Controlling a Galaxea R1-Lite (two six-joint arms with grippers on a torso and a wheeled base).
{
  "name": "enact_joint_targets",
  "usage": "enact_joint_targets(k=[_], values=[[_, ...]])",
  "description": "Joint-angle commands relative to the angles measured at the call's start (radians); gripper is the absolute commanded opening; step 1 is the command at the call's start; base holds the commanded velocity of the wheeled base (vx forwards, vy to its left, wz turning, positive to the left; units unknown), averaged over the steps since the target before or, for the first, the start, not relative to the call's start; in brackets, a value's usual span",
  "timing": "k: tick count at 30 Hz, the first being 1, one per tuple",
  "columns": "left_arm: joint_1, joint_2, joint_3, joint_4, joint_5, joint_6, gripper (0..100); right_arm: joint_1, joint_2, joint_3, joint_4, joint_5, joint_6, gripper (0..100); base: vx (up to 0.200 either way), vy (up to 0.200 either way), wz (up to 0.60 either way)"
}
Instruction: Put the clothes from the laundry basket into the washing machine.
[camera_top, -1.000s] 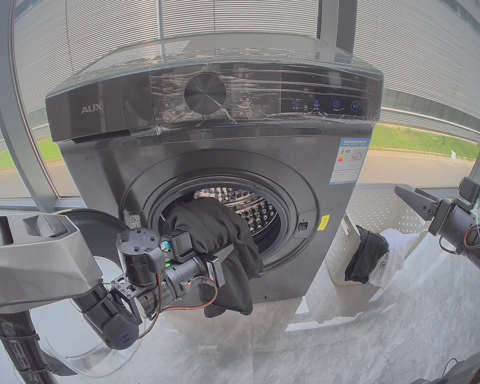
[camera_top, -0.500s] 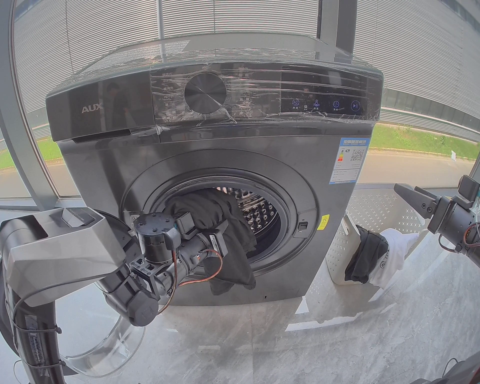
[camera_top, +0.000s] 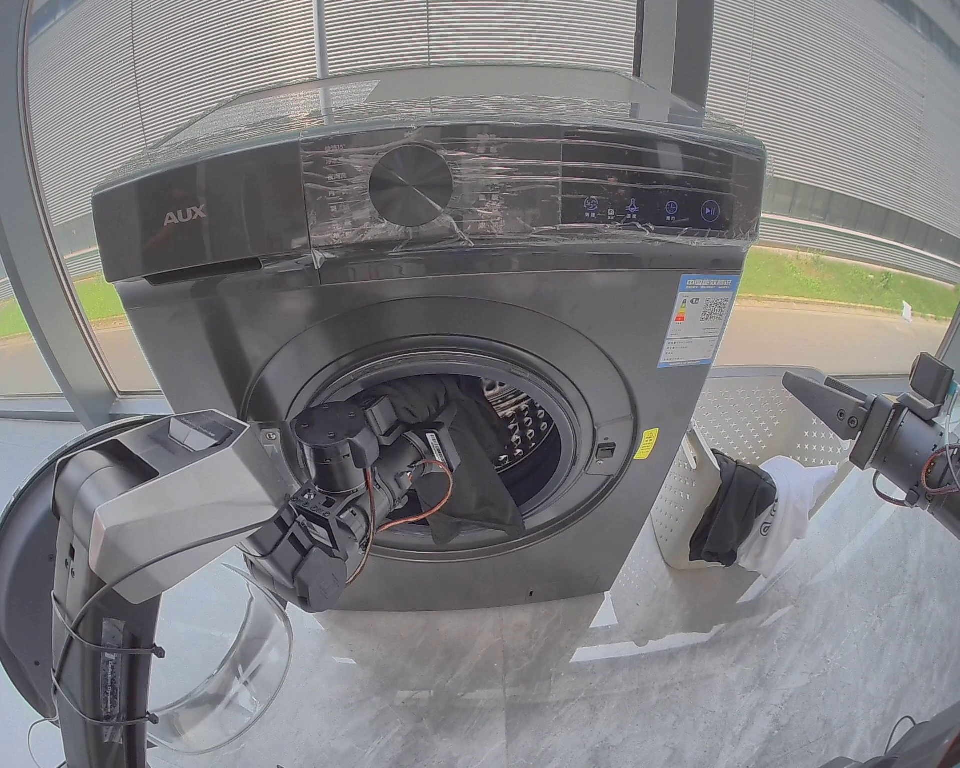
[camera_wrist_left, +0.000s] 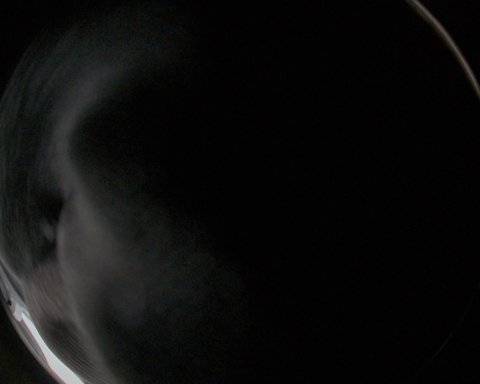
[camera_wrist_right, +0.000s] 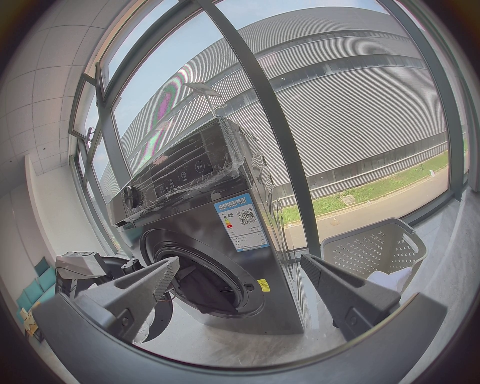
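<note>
Black garment (camera_top: 470, 475) half inside the drum (camera_top: 515, 420), left gripper's (camera_top: 448, 452) fingers hidden, grip unclear; 2 clothes (camera_top: 740, 510) remain in the laundry basket (camera_top: 760, 415) at 3 o'clock, right gripper's (camera_top: 815, 392) fingers wide.

I am logging one pale marble floor (camera_top: 650, 690); it is carrying the grey washing machine (camera_top: 450, 290) and the white laundry basket (camera_top: 745, 415) standing just beside it.

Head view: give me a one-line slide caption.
Left arm at the open washing machine, black garment half inside its drum; open right gripper near the laundry basket with more clothes.
</note>
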Motion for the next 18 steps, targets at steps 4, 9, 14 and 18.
enact_joint_targets(k=[4,9,14,18], values=[[0.014,0.089,-0.108,-0.001,-0.001,0.012,0,-0.005,0.007,0.002,0.000,0.001,0.000,100,0.000,0.000,0.00],[0.014,0.127,-0.185,-0.002,-0.001,0.012,0,-0.007,0.007,0.005,0.000,0.001,0.000,100,0.000,0.000,0.00],[0.017,0.136,-0.245,-0.002,0.000,0.012,0,-0.008,0.015,0.003,0.000,0.001,0.000,100,0.000,0.000,0.00],[0.033,0.136,-0.291,-0.001,0.002,0.012,0,-0.008,0.023,0.003,0.000,0.001,0.000,100,0.000,0.000,0.00]])
